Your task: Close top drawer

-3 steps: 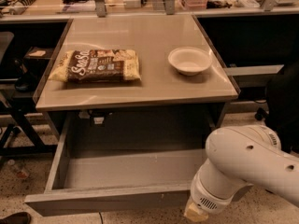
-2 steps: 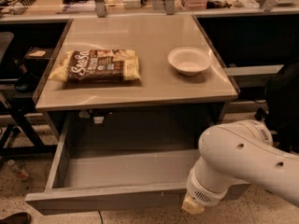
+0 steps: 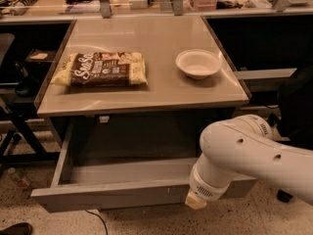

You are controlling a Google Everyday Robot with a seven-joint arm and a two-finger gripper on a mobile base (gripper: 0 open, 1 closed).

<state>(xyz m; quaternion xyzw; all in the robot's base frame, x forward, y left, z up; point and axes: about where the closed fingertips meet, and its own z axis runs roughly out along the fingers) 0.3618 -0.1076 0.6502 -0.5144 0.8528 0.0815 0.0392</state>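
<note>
- Top drawer point(image 3: 112, 196) hangs wide open, lower centre of frame; gripper point(image 3: 196, 200) sits at its front panel, lower right. Open or closed? Can't tell.
- Risk: pushing this far off-centre could skew and jam it.
- Snack bag point(image 3: 100, 68), upper left: white script, not readable.

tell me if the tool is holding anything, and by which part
It cannot be told. The tool is at the front panel of the open top drawer, near its right end.

Pincer point(image 3: 196, 200) at top drawer point(image 3: 112, 194) front, right side, below table point(image 3: 161, 89).
</note>
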